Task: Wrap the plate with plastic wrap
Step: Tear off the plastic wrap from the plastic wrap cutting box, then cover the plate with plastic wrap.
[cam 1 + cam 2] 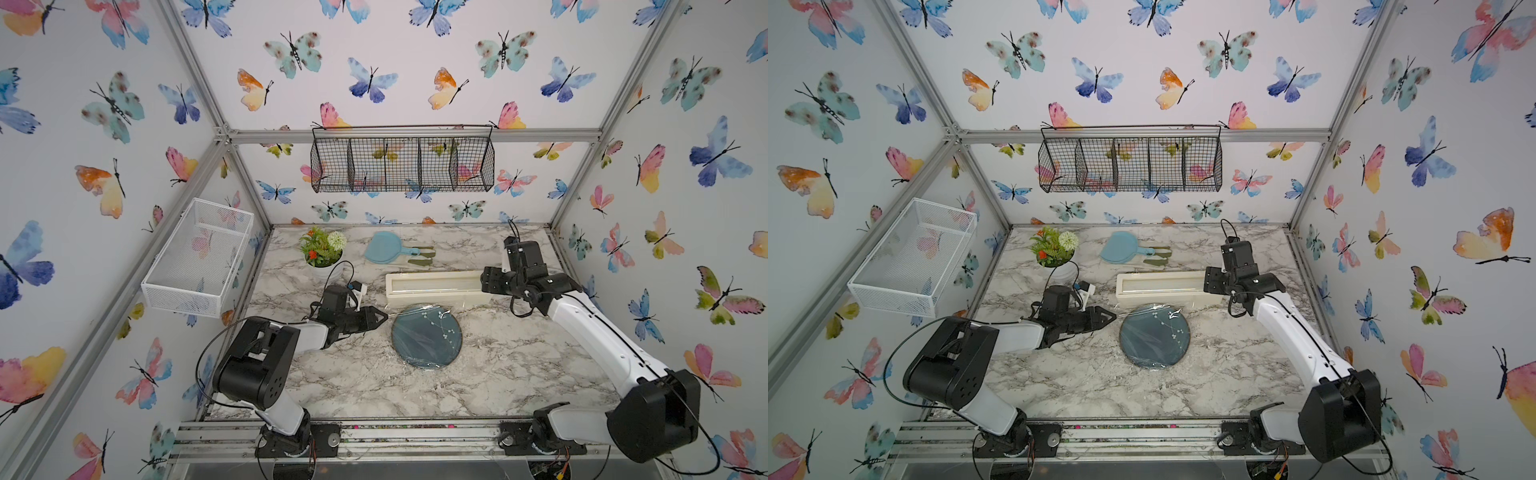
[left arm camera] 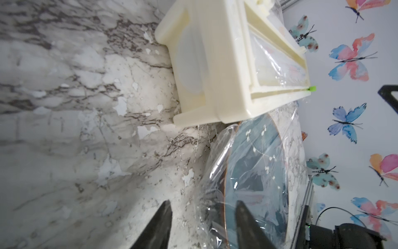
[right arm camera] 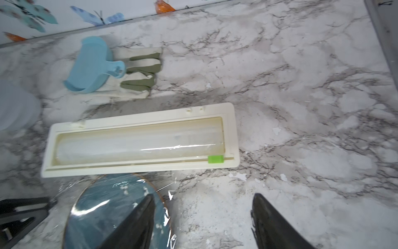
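Note:
The dark teal plate (image 1: 427, 336) (image 1: 1154, 334) lies flat mid-table, with crinkly plastic wrap (image 2: 215, 194) (image 3: 170, 194) draped over it and spilling onto the marble. Just behind it sits the cream dispenser box (image 1: 432, 289) (image 3: 140, 140), its green slider (image 3: 215, 159) at the right end. My left gripper (image 1: 380, 318) (image 2: 202, 202) is open at the plate's left rim. One finger is over the plate, and loose film edge lies between the fingers. My right gripper (image 1: 488, 282) (image 3: 203, 195) hangs open near the box's right end, with nothing between its fingers.
A potted plant (image 1: 324, 253) stands at the back left. A light-blue paddle (image 1: 384, 247) lies on a glove (image 1: 422, 255) behind the box. A white wire basket (image 1: 199, 257) hangs on the left wall and a black one (image 1: 401, 164) on the back wall.

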### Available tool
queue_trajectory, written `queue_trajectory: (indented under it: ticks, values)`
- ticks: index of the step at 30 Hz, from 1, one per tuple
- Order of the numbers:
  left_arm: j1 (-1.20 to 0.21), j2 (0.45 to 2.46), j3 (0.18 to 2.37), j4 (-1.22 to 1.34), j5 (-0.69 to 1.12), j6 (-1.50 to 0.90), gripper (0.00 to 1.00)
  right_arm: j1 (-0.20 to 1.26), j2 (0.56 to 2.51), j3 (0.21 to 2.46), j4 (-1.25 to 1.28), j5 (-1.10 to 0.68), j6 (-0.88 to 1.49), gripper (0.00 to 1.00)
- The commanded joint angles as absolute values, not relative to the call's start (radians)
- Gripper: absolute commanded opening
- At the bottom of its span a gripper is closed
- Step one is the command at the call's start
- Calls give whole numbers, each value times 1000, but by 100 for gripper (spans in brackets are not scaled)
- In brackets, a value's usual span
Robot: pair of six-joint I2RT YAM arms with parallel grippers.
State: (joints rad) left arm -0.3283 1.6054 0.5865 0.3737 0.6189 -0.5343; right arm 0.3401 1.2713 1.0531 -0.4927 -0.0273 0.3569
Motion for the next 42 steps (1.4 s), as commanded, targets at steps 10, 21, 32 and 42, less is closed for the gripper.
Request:
queue_trajectory:
  ticks: [10, 21, 32, 42]
  values:
    - [-334, 1592, 642, 329, 590, -516, 67, 339, 1350, 627, -7, -463, 491, 75]
    - [-385, 1711, 719, 335, 566, -521, 49, 339, 1581, 714, 68, -382, 477, 71]
    - [-385, 1786, 799, 305, 529, -518, 6, 335, 1650, 844, 17, -334, 432, 36]
    - [-383, 1803, 804, 265, 508, -497, 5, 330, 1707, 884, 4, -312, 420, 16]
